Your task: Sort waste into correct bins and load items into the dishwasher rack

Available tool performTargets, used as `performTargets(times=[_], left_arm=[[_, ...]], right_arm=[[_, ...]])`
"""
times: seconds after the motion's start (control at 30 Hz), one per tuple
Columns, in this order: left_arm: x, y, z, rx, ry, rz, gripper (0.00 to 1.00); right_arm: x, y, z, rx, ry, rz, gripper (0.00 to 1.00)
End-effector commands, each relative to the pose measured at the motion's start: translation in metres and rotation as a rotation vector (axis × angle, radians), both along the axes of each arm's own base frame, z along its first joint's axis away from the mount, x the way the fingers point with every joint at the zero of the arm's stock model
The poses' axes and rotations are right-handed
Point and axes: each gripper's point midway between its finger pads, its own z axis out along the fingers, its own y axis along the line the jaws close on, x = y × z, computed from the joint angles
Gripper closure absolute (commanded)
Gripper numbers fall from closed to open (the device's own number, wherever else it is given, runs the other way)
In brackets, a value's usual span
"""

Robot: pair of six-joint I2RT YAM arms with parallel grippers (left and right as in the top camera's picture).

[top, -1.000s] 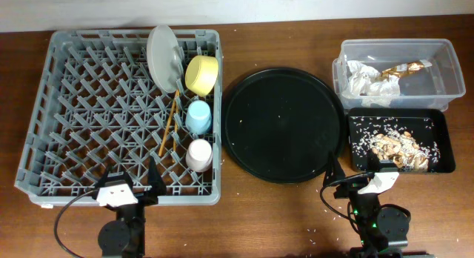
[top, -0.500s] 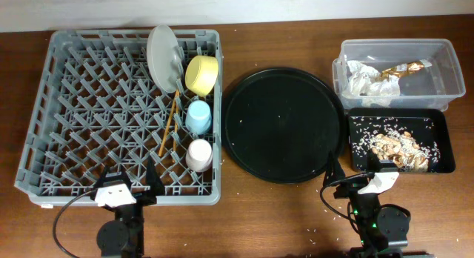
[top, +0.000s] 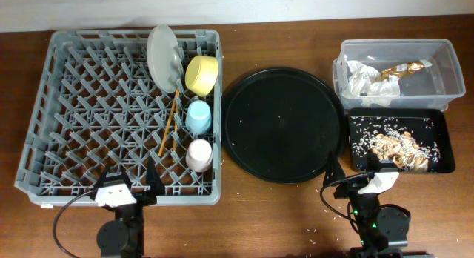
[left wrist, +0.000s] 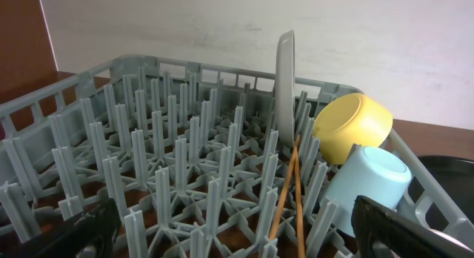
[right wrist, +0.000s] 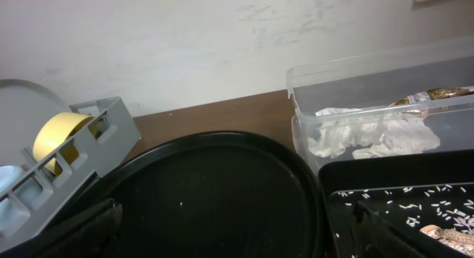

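**Inspector:** State of the left gripper [top: 132, 176]?

**Assistant:** Jaws stood wide apart and held nothing; it hung raised at the near edge of the dishwasher rack [top: 44, 102]; contact with the rim could not be told.

**Inspector:** And the right gripper [top: 352, 173]?

**Assistant:** Likewise spread wide and empty, near the front corner of the black tray [top: 442, 123].

**Inspector:** Contents?

**Assistant:** Plate [top: 163, 56], yellow bowl [top: 201, 74], blue cup [top: 198, 116], pinkish-white cup [top: 199, 154] and chopsticks [top: 168, 124] stood along the rack's right side; napkins [top: 359, 80] and wrapper [top: 404, 68] lay in the clear tub [top: 396, 42]; food scraps [top: 392, 145] with rice lay in the black tray.
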Motion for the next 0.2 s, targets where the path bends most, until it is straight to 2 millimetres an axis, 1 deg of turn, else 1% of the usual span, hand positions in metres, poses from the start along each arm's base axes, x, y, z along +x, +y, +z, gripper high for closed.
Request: performTargets(times=[0.0, 0.17], left_arm=[[0.0000, -0.0001, -0.0024, 0.015, 0.002, -0.005, 0.01], [0.0000, -0.0001, -0.0024, 0.015, 0.002, -0.005, 0.01]], right_arm=[[-0.0002, 0.0021, -0.0024, -0.007, 0.001, 0.011, 0.02], [-0.0002, 0.0021, -0.0024, -0.007, 0.001, 0.011, 0.02]])
